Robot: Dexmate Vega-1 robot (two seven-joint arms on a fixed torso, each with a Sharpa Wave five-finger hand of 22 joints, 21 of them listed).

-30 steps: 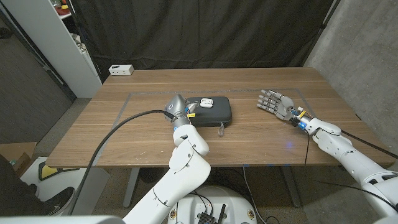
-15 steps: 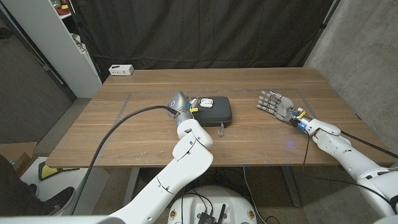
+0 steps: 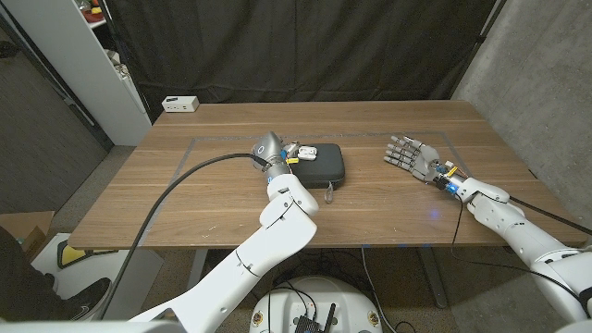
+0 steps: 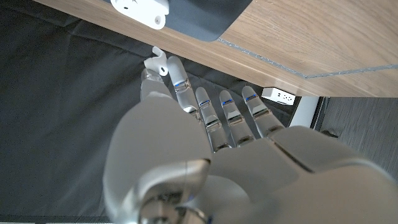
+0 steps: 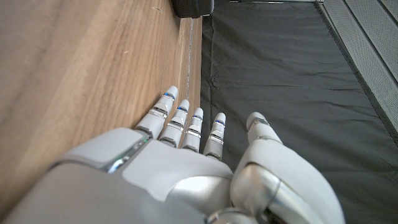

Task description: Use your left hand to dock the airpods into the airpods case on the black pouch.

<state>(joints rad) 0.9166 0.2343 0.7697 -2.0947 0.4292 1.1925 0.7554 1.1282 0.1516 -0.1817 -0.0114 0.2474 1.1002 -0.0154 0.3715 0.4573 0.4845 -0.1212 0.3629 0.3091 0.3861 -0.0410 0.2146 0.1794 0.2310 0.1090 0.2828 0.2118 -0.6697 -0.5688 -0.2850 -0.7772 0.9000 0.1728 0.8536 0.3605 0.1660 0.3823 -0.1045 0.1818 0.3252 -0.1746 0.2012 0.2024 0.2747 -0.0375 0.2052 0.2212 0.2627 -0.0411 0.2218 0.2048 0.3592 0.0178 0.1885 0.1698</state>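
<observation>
We see our left hand holding one small white earbud at its fingertips, pinched by the thumb. The white case sits open on the black pouch, a bit left of the middle in the head picture, and our hand is just beside it. The earbud is tiny and smooth, so we think it could slip out and roll off. If we push down crooked, it may miss its hole or shove the case off the pouch. Our right hand waits on the right, fingers spread, holding nothing.

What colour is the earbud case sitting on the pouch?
White. The earbud case stands out clearly against the black pouch in the head view.
</observation>
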